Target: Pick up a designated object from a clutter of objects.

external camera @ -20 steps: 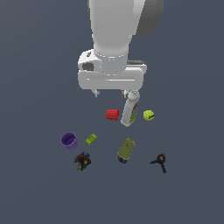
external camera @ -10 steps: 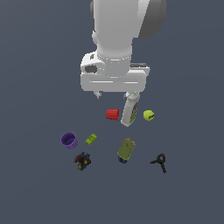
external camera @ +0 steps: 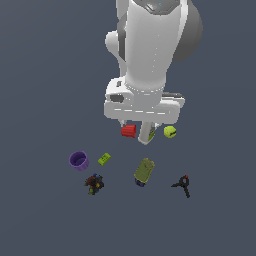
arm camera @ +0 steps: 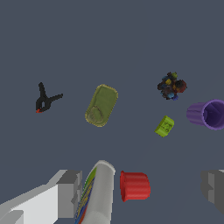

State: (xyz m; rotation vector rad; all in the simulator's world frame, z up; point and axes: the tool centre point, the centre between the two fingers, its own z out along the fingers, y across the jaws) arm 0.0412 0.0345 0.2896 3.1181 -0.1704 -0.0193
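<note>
1. The fingers stand wide apart and hold nothing; in the wrist view the two grey pads sit at either side of the frame, with the red cup and the white bottle lying in the gap between them, lower down on the tabletop.
2. In the exterior view the gripper hangs under the big white arm, above the red cup and the bottle; most of the bottle is hidden there, so its exact lie is hard to judge.
3. The yellow-green ball rests just beside that pair, toward the exterior view's right.
4. Further out lie the olive can on its side and the small green block.
5. The purple cup lies tipped over, with the dark toy near it.
6. The black clamp, legs splayed and a red spot at one end, lies alone, well apart from the fingers, beyond the olive can.
</note>
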